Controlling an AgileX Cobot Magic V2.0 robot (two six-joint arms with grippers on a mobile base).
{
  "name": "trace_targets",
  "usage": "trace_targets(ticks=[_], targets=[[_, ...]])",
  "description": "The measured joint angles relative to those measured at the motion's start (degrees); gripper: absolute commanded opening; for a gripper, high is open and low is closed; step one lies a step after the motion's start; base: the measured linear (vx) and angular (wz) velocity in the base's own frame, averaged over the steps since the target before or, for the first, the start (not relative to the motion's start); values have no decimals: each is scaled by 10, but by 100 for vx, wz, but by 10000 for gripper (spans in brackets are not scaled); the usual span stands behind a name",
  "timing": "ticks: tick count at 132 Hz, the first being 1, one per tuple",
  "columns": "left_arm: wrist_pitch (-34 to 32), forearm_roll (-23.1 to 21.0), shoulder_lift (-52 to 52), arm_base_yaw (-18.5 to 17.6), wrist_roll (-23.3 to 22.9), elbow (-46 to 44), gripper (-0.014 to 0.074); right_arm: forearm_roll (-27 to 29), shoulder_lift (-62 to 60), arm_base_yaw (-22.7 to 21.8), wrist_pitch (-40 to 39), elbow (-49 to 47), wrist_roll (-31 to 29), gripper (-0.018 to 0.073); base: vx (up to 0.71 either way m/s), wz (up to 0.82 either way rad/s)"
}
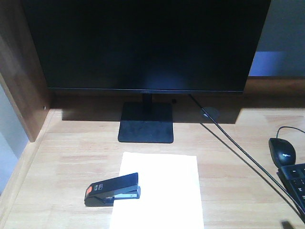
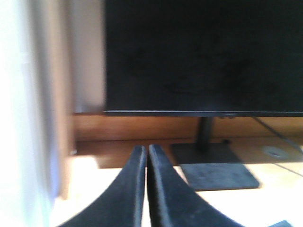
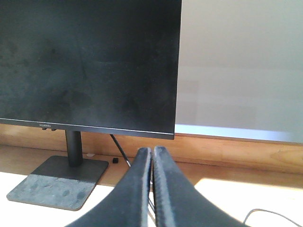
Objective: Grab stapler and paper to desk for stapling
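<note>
The black stapler (image 1: pixel 112 189), with an orange patch at its left end, lies across the left edge of the white paper (image 1: pixel 162 191). The sheet rests flat on the light wooden desk (image 1: pixel 71 157), in front of the monitor's foot. Neither gripper appears in the front view. In the left wrist view my left gripper (image 2: pixel 146 149) is shut with nothing between its fingers, held above the desk and pointing at the monitor. My right gripper (image 3: pixel 152 151) is likewise shut and empty, aimed at the monitor's right edge. Only the stapler's dark top edge shows at the bottom right of the left wrist view; the paper can't be made out in either wrist view.
A large black monitor (image 1: pixel 147 43) on a square foot (image 1: pixel 146 122) fills the back of the desk. Its cable (image 1: pixel 238 150) runs diagonally to the right. A black mouse (image 1: pixel 282 151) and a keyboard corner (image 1: pixel 296 183) sit at the right. A raised darker wooden panel (image 1: pixel 21 86) borders the left side.
</note>
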Motion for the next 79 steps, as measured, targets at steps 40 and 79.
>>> trace_targets(ticks=[40,79], targets=[[34,0,-51,57,0,78,-6,-1,0,0,0,1,0,-6,0,0],[-14,5,-51,59,-4,103,-6,-1,0,0,0,1,0,-6,0,0]])
